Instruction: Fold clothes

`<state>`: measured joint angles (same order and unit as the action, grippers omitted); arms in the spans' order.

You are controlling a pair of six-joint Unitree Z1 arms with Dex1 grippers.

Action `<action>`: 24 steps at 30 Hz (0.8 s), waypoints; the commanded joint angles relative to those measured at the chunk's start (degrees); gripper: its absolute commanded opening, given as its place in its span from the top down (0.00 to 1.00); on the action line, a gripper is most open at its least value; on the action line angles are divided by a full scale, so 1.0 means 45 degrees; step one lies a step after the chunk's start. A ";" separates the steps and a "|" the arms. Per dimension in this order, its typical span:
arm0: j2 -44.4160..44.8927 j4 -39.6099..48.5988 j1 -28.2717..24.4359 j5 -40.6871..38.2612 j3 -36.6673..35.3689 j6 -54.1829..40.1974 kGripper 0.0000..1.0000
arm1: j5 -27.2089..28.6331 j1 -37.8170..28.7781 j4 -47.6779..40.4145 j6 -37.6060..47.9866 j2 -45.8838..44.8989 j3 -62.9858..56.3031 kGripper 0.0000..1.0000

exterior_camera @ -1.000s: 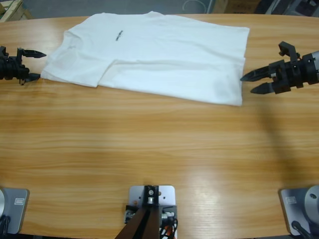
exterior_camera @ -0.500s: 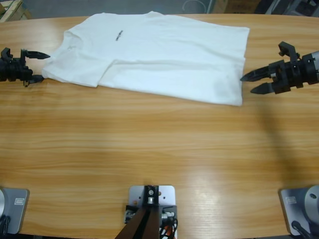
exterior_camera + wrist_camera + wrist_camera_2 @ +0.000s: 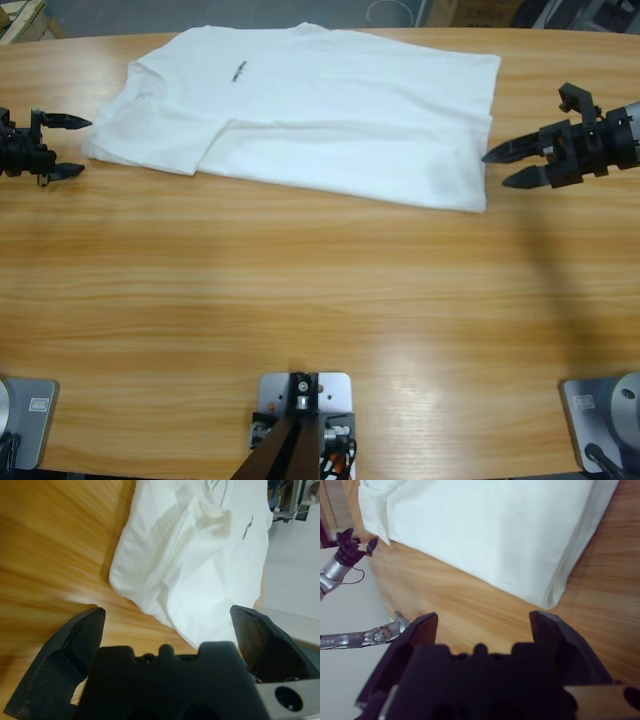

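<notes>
the white t-shirt lay spread flat at the far side of the wooden surface, collar and small dark printed mark toward the left arm's end, hem toward the right arm's end. one sleeve was seen folded in over the body near the left edge. the left gripper sat low at the sleeve end, its fingers apart and empty, just short of the cloth; its wrist view showed the sleeve edge lying between the two open fingers but not touched. the right gripper stood just beside the hem corner, fingers apart, holding nothing; its wrist view showed the doubled hem edge ahead of the fingers. assessment: the garment appeared light, soft and limp, offering no stiffness; it would likely sag, drag and wrinkle if lifted from one point only. the cloth looked thin and lay close to the surface, so a pinch would need the lower finger worked under the edge. recommended holds: the outer sleeve edge on the left, the thicker hem corner on the right. folding had not yet begun.
</notes>
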<state>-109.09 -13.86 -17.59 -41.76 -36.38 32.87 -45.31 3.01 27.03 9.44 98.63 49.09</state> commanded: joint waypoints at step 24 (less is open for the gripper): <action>-0.1328 0.0014 0.0725 -0.0084 -0.1056 0.0379 0.88 | -0.0267 -0.0102 -0.0186 -0.0106 0.0500 -0.0127 0.26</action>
<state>-112.96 -13.87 -14.13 -41.76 -41.76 34.15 -45.32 3.01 27.02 9.44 98.89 49.09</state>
